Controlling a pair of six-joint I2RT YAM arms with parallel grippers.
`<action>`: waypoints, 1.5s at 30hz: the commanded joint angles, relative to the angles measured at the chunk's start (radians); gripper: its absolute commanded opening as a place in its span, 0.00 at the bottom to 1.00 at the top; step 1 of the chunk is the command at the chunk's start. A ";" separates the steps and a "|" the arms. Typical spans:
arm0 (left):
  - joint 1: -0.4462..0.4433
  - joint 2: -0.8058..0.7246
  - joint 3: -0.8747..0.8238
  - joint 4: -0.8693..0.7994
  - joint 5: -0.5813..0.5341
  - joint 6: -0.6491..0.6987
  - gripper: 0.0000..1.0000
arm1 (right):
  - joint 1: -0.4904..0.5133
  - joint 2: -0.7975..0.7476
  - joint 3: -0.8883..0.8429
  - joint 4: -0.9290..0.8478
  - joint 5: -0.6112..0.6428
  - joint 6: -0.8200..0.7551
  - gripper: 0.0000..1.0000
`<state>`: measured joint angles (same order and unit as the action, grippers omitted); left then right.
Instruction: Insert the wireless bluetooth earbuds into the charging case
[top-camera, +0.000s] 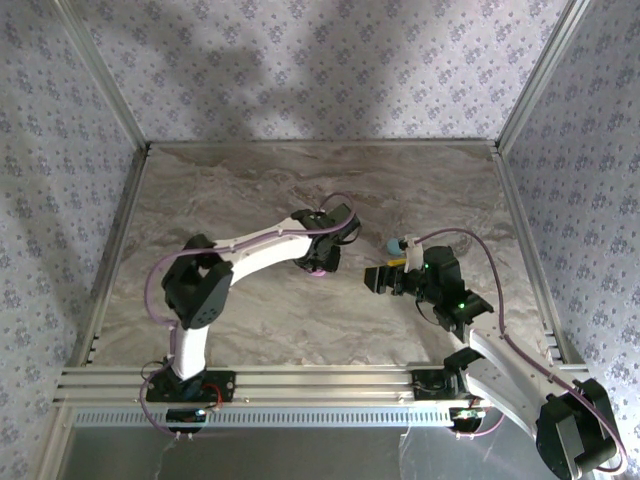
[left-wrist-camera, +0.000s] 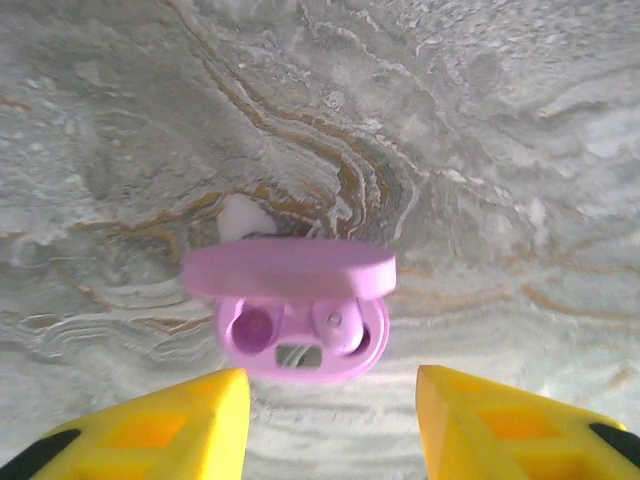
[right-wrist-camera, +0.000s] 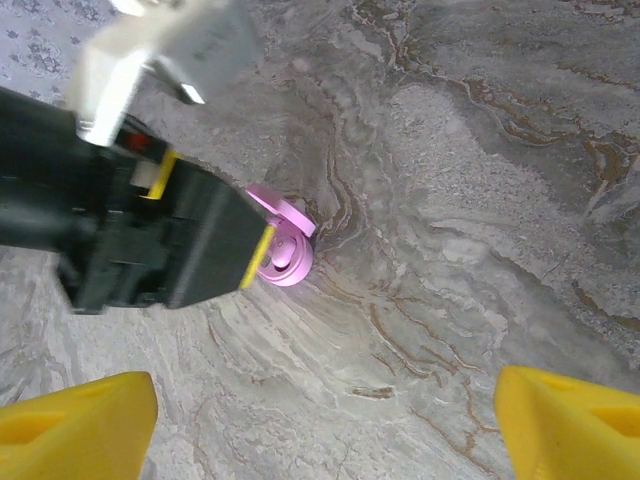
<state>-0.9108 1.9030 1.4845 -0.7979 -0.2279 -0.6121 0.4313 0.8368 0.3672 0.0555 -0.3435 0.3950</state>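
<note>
The glossy pink oval plastic charging case (left-wrist-camera: 300, 340) lies on the grey marbled worktop (left-wrist-camera: 500, 150) with its lid (left-wrist-camera: 290, 270) raised, just ahead of the left tool (left-wrist-camera: 330, 378). That tool's yellow fingers (left-wrist-camera: 160, 425) are spread apart with nothing between them. In the case's right-hand well a tiny pink earbud (left-wrist-camera: 335, 320) appears seated. The left-hand well (left-wrist-camera: 255, 328) shows a darker round shape, and I cannot tell whether that is a bud or a bare socket. A pale pinkish patch shows on the worktop just behind the lid; it is part of the marbling. The right tool (right-wrist-camera: 322, 390) hovers near the case, released wide and empty.

The step in hand seems to be letting go of the seated bud, before fetching the other for the left-hand well. The left tool should come round the lid rather than over it, so that it does not knock the lid shut or push the light case away. A glossy bud is likely to slip out of a hard pinch, so the fingers should grip it gently by its sides. It should be lined up with the well and let go once it has settled in. The right tool could steady the case.

From above, the left arm covers most of the case. A small pale teal object (top-camera: 393, 244) lies just beside the right tool, and it is too small to tell whether it is a case or a bud.
</note>
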 joint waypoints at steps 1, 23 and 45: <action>-0.004 -0.144 -0.081 0.051 0.002 0.017 0.57 | -0.005 -0.004 -0.002 -0.023 0.010 -0.003 0.91; 0.265 -0.720 -0.733 0.289 0.230 -0.008 1.00 | 0.237 -0.034 0.007 -0.080 0.156 0.125 1.00; 0.671 -0.735 -0.848 0.233 0.228 0.018 0.90 | 0.319 0.234 0.153 -0.055 0.187 0.072 1.00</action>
<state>-0.2516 1.1687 0.6453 -0.5369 0.0330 -0.5934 0.7444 1.0611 0.4892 -0.0109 -0.1707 0.4900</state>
